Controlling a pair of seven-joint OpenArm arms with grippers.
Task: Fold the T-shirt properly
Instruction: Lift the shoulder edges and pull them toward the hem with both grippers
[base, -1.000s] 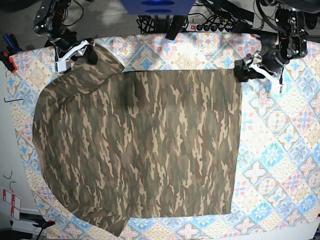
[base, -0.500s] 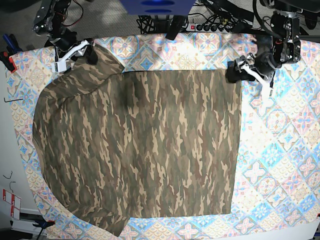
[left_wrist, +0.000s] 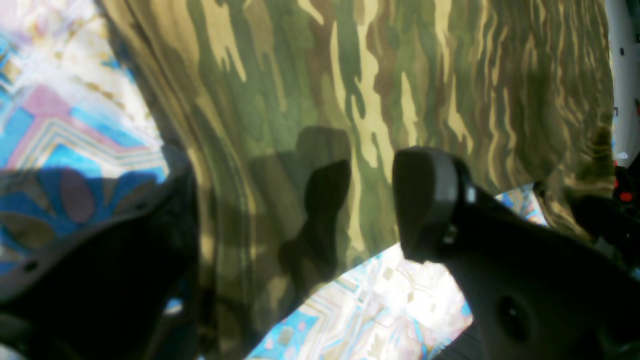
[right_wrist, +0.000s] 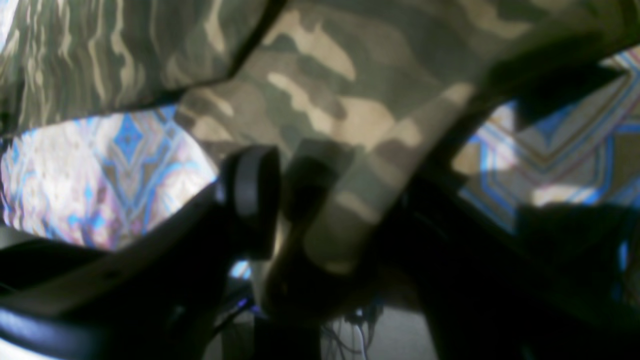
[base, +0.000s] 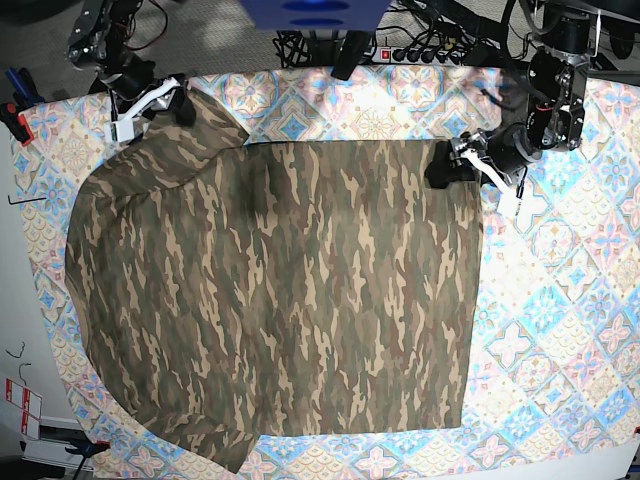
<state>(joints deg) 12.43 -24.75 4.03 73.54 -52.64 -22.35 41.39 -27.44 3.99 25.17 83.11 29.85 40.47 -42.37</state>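
Left wrist cam: my left pincer is spread wide over the T-shirt hem.

Right wrist: right pincer is closing on a sleeve fold.

Base view: the T-shirt lies flat on the counter, left pincer at 2 o'clock, right pincer at 10.

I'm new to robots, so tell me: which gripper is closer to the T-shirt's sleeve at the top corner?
The right gripper: it is closing on the sleeve tip of the T-shirt. The left gripper is across the table, open over the shirt's bottom hem corner.
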